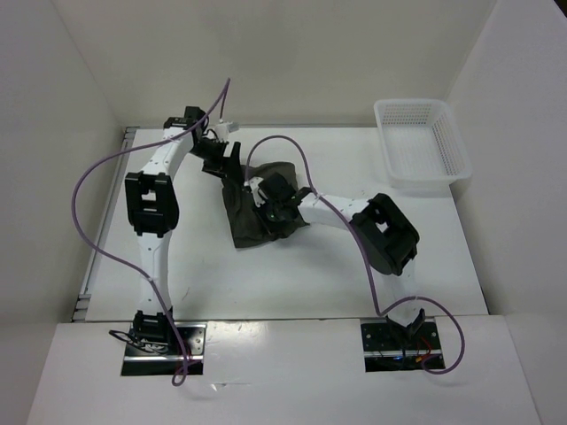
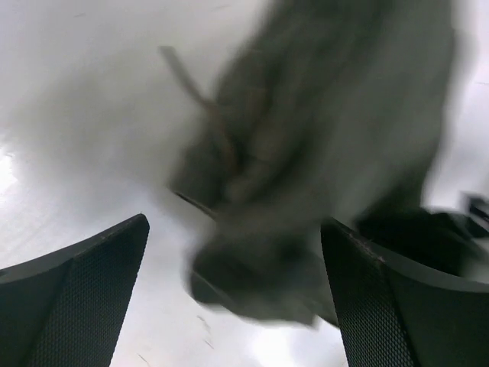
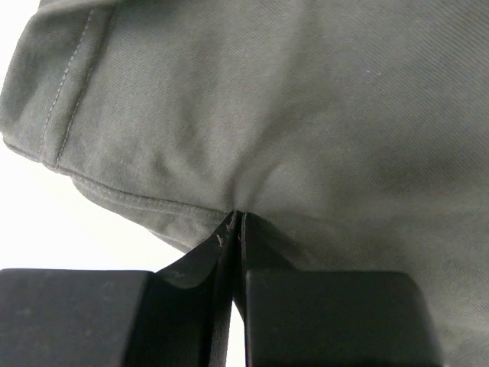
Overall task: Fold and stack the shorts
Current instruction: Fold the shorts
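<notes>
The dark olive-green shorts (image 1: 252,221) lie bunched on the white table near its middle. My right gripper (image 1: 270,202) rests on them and is shut on a fold of the cloth; in the right wrist view the cloth (image 3: 267,99) fills the frame and is pinched at the fingertips (image 3: 238,222). My left gripper (image 1: 219,162) is open at the shorts' far left corner. In the left wrist view the blurred cloth (image 2: 321,153) hangs between and beyond the two fingers (image 2: 84,298), which are wide apart and hold nothing.
A white mesh basket (image 1: 422,144) stands at the table's far right corner. Purple cables (image 1: 97,177) loop from both arms. White walls close in the table at the back and on both sides.
</notes>
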Action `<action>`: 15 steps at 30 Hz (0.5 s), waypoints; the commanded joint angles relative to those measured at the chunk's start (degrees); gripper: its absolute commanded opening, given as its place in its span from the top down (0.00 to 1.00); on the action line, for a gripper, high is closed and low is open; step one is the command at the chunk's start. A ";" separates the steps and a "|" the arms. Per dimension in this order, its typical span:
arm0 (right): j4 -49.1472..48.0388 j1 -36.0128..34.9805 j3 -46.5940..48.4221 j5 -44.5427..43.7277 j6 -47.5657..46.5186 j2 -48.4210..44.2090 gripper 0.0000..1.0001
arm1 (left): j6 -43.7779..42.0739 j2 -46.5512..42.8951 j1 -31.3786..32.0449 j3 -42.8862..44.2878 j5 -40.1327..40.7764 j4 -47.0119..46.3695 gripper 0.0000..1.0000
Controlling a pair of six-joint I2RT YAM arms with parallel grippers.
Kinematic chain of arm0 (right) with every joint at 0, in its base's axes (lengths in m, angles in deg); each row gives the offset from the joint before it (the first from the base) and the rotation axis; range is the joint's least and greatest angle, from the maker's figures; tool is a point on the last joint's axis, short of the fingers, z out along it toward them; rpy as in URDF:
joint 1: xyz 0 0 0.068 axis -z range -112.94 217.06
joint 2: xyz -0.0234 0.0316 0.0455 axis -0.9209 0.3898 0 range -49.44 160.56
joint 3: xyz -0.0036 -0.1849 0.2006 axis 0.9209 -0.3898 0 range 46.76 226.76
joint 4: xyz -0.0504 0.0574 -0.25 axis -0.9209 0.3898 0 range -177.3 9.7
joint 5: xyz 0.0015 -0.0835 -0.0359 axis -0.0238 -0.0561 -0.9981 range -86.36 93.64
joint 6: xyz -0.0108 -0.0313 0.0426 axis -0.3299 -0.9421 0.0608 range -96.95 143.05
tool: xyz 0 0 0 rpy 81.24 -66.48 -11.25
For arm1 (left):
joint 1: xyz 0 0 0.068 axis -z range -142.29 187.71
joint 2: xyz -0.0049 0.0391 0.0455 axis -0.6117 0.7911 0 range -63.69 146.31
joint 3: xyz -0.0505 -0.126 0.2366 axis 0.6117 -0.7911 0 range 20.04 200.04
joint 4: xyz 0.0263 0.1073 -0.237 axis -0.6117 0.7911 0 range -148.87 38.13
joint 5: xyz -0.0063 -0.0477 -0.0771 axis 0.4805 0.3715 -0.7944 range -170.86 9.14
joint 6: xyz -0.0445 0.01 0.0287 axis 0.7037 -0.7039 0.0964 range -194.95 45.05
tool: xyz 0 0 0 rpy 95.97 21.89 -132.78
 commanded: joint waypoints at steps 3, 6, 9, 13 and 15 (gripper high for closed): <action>-3.33 -2.49 -3.45 0.46 -0.42 -4.49 0.92 | 3.56 7.02 0.82 5.45 12.57 -1.74 0.00; -3.33 -3.01 -4.94 -0.07 -0.95 -5.02 0.92 | 3.56 8.86 0.82 7.92 15.13 -2.27 0.00; -3.33 -3.54 -6.00 -0.07 -2.52 -5.55 0.92 | 3.56 10.10 1.35 10.03 17.16 -2.80 0.00; -2.02 -5.56 -7.06 -0.60 -4.38 -8.35 0.92 | 3.56 10.63 1.35 11.26 17.69 -2.80 0.00; -1.23 -5.56 -8.37 -0.60 -5.60 -10.46 0.92 | 3.04 9.93 1.35 12.49 18.74 -2.80 0.00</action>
